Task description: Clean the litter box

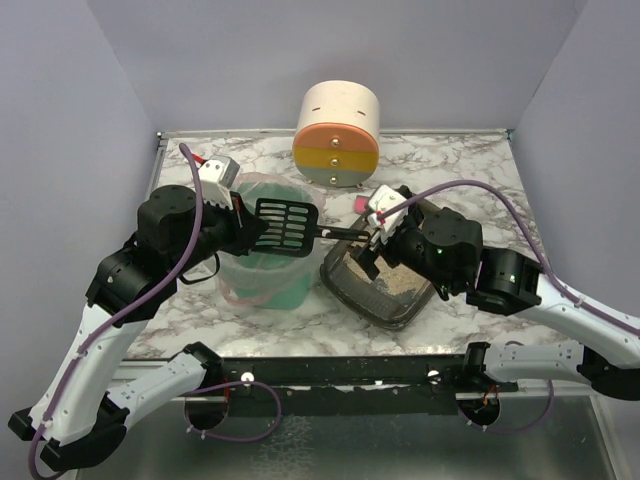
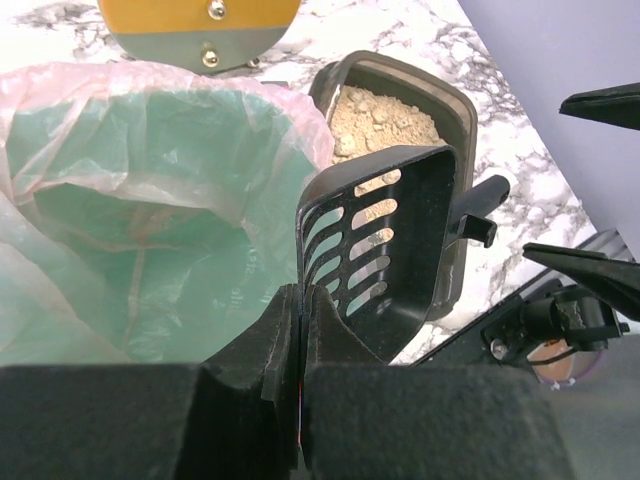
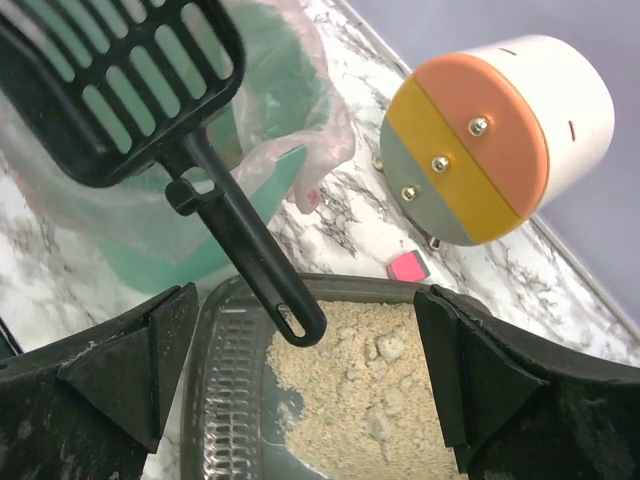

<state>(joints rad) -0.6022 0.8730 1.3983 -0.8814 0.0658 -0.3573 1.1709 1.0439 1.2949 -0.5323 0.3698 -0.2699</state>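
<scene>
Thin pinch on scoop (image 1: 283, 224)
Left end effector (image 2: 300, 330) clamps scoop rim, right end effector (image 3: 305, 370) apart around the handle (image 3: 240, 240); it could pivot free into the green bin (image 1: 262, 285) beneath.

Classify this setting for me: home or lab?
Most likely a lab test cell, not a home: plain walls box in a marble-patterned tabletop, robot arms are bolted at its near edge, and a litter box, green bin and scoop look like staged props.
</scene>
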